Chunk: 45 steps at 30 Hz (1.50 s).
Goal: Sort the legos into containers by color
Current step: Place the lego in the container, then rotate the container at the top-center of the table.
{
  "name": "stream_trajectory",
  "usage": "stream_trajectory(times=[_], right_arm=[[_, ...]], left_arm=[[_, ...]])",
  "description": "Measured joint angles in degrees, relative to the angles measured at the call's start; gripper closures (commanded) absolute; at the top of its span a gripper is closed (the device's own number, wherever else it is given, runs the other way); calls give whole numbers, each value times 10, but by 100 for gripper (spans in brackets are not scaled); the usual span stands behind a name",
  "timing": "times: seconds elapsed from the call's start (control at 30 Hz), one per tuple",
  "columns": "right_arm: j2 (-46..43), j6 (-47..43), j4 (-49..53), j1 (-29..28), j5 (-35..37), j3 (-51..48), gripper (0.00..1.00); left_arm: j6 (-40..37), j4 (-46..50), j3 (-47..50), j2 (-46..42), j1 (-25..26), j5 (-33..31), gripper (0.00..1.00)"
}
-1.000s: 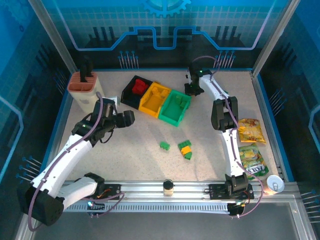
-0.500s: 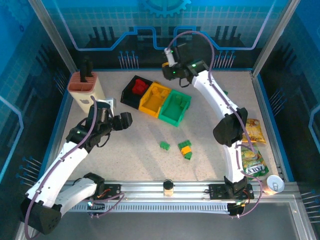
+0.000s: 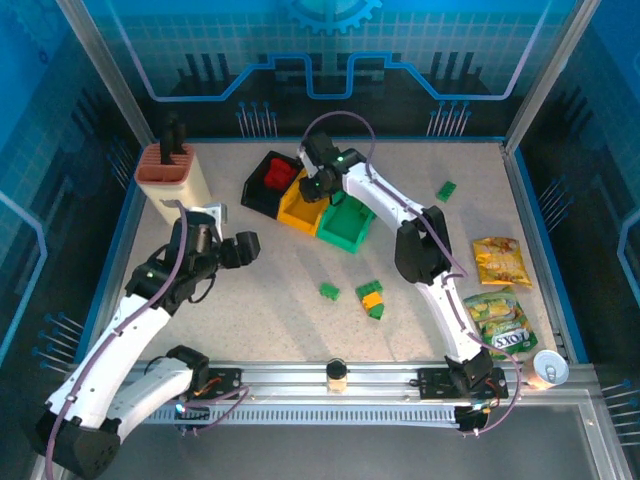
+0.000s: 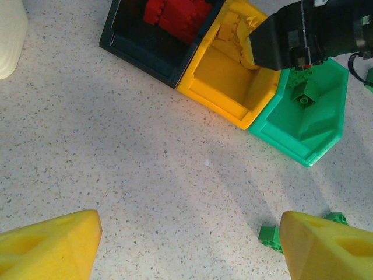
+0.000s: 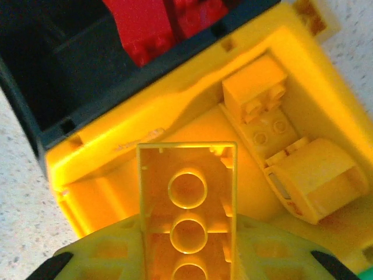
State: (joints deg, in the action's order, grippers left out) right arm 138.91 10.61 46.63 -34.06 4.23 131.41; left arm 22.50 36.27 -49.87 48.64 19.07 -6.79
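Note:
Three containers stand in a row: a black bin (image 3: 258, 192) with red legos (image 3: 277, 174), a yellow bin (image 3: 298, 210) and a green bin (image 3: 345, 228). My right gripper (image 3: 318, 185) hangs over the yellow bin (image 5: 175, 125), shut on a yellow lego (image 5: 186, 198) seen from its hollow underside. Other yellow legos (image 5: 262, 111) lie inside that bin. My left gripper (image 3: 250, 248) is open over bare table (image 4: 189, 245). Loose on the table are a green lego (image 3: 329, 291), a yellow-and-green stack (image 3: 371, 298) and a far green lego (image 3: 445, 191). The green bin (image 4: 309, 146) holds a green lego (image 4: 303, 93).
A beige knife block (image 3: 172, 175) stands at the back left. Two snack bags (image 3: 500, 262) (image 3: 500, 325) and a can (image 3: 549, 368) lie along the right edge. The right arm (image 4: 309, 32) crosses above the bins.
The right arm has swung from the back right across to the yellow bin, carrying the yellow lego. The left arm has drawn back a little to the left.

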Motion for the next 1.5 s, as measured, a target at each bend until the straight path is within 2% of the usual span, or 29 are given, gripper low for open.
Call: stream_trajectory(times=[0.1,0.2,0.27,0.33,0.47,0.6,0.8,0.93,1.07,1.27,1.37,1.43,1.5], right_arm=[[0,0,3,0,2,0,33],[-16,-2,-2,-2,9,-16,31],[-42,-2,-2,-5,23,-40,34],[-79,-2,-7,-10,33,-78,41],[-208,-1,-46,-27,19,-231,57],[-287,-6,-79,-52,-31,-350,58],[-255,-6,-92,-57,-65,-437,58],[-219,-2,-90,-35,-58,-444,61],[-219,5,-97,-5,-37,-444,60],[-221,9,-101,62,-11,-445,56],[-252,12,-99,71,-5,-466,51],[-303,20,-100,68,-4,-497,34],[-366,31,-98,71,-2,-520,23]], left_arm=[[0,2,1,-4,-2,0,19],[0,6,2,-4,-2,0,19],[0,6,2,-4,-2,0,19],[0,6,2,-4,-2,0,19],[0,6,2,-4,-2,0,19],[0,6,2,-4,-2,0,19],[1,5,2,3,-2,3,19],[5,3,5,4,-2,3,19],[11,3,6,4,-2,3,19],[14,3,15,4,-2,7,19],[14,3,15,4,-2,12,20],[14,2,15,5,-2,23,20],[14,-2,16,12,-1,37,19]])
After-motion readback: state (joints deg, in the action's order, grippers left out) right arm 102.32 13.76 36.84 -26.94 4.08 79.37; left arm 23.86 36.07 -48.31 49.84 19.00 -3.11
